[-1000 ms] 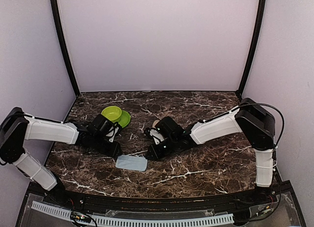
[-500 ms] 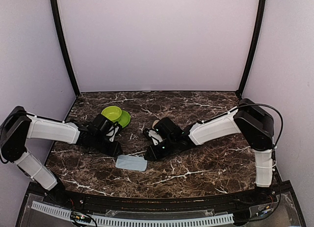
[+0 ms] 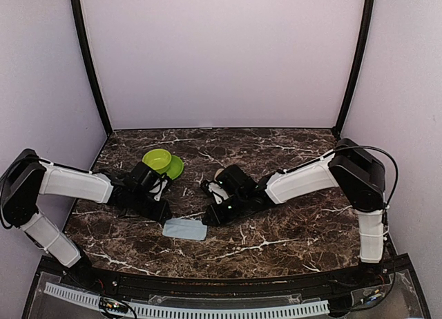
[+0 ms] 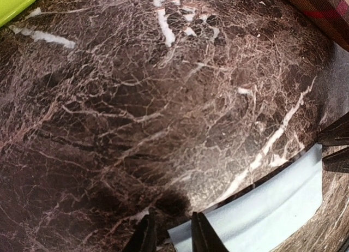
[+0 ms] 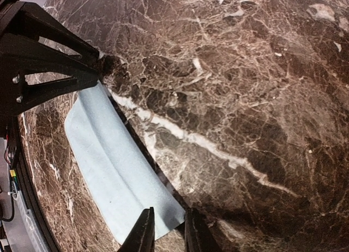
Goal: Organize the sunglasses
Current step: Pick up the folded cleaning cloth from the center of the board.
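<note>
No sunglasses show in any view. A light blue cloth lies flat on the marble table, near the front. My left gripper is low at the cloth's left end. In the left wrist view, its jaws stand narrowly open, and the cloth has a corner at the right finger. My right gripper is low at the cloth's right end. Its jaws are narrowly open and straddle a corner of the cloth. The left gripper's black fingers show at the far end.
A green bowl sits on a green dish behind the left arm; its edge shows in the left wrist view. A brown plaid thing lies at that view's top right corner. Dark posts and purple walls enclose the table.
The left gripper's jaws have narrowed at the cloth's corner. Both arms have shifted only slightly. The cloth lies where it was.
</note>
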Robot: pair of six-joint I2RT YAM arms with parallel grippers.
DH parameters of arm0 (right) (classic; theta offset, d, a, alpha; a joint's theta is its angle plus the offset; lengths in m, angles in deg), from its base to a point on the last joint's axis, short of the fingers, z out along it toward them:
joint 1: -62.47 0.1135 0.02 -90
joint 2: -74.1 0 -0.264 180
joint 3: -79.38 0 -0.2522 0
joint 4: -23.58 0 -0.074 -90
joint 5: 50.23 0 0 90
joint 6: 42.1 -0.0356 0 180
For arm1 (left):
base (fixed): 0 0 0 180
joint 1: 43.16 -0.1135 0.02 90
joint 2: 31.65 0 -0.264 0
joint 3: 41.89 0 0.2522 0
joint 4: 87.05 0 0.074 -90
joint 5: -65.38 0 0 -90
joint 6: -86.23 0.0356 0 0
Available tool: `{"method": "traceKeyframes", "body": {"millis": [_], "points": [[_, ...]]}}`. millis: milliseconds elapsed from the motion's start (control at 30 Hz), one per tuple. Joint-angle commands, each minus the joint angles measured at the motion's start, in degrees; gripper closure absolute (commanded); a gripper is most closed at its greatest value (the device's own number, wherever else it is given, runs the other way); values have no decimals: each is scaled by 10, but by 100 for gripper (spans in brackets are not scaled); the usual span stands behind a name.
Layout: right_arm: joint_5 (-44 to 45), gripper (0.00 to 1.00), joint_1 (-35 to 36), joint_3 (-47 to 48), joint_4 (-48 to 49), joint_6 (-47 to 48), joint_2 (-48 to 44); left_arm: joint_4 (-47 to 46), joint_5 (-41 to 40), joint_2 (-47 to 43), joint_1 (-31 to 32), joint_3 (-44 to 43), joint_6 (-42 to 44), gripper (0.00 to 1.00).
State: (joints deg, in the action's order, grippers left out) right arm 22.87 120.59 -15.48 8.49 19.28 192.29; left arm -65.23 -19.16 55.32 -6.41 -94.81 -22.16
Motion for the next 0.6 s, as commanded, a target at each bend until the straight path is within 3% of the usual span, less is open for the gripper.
{"method": "traceKeyframes", "body": {"millis": [0,367,567], "points": [[3,79,2,13,-5,1,13,-6,3,9,-3,9,4,77],[3,80,2,8,0,-5,15,-1,12,-4,-3,13,-1,80],[1,80,2,9,0,-5,19,6,10,-15,-3,14,-8,75]]}}
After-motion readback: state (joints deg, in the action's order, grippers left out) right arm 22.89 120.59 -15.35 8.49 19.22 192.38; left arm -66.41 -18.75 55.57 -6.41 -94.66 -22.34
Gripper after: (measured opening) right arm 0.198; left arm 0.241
